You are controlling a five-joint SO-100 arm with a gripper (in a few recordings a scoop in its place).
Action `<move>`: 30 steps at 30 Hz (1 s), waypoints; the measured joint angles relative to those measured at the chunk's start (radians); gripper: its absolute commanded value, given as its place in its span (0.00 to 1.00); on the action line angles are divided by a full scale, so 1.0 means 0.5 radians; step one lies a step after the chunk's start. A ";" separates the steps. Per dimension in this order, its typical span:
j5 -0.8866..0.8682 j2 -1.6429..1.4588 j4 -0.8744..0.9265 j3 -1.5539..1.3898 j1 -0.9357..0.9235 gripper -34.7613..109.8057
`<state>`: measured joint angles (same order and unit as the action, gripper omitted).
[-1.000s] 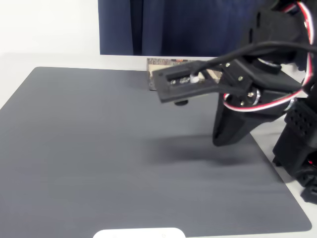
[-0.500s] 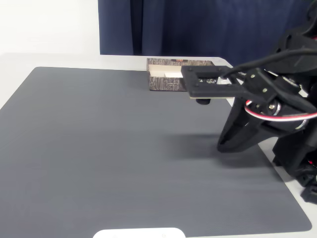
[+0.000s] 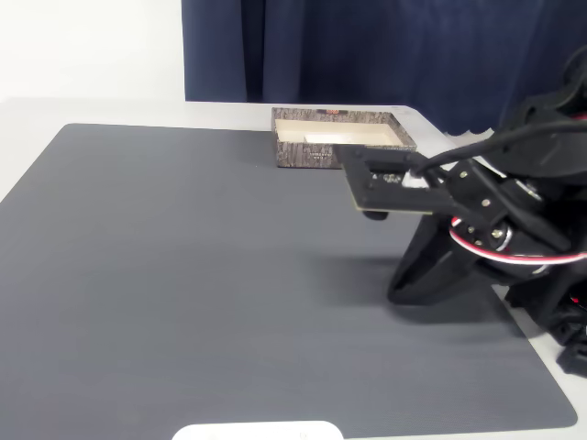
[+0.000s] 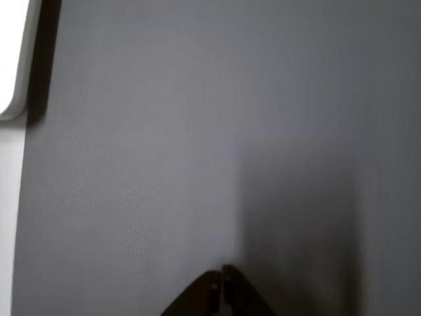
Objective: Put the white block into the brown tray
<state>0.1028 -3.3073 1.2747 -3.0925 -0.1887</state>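
The brown tray (image 3: 312, 156) stands at the far edge of the grey mat, its bark-patterned wall facing the fixed view. A white block (image 3: 323, 138) lies flat inside it, on the pale floor toward the left. My black gripper (image 3: 354, 181) hovers over the mat just in front of the tray, a little to its right, pointing left. In the wrist view my gripper (image 4: 221, 289) has its two tips meeting with nothing between them, above bare mat.
The grey mat (image 3: 183, 275) covers most of the table. A white rounded object (image 3: 258, 431) sits at the mat's front edge, and a white rounded object (image 4: 10, 59) shows at the top left of the wrist view. The arm's base (image 3: 550, 275) fills the right side.
The gripper has moved a little lower over the mat. The tray's inside, covered before, now shows with the white block in it.
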 measured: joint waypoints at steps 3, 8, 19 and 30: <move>0.000 0.000 -0.006 -0.049 -0.003 0.24; -0.003 -0.012 0.114 -0.055 -0.003 0.24; -0.006 -0.025 0.258 -0.052 -0.003 0.24; -0.064 -0.025 0.270 -0.052 -0.003 0.24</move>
<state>0.0706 -3.3195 1.4097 -3.1186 -0.1902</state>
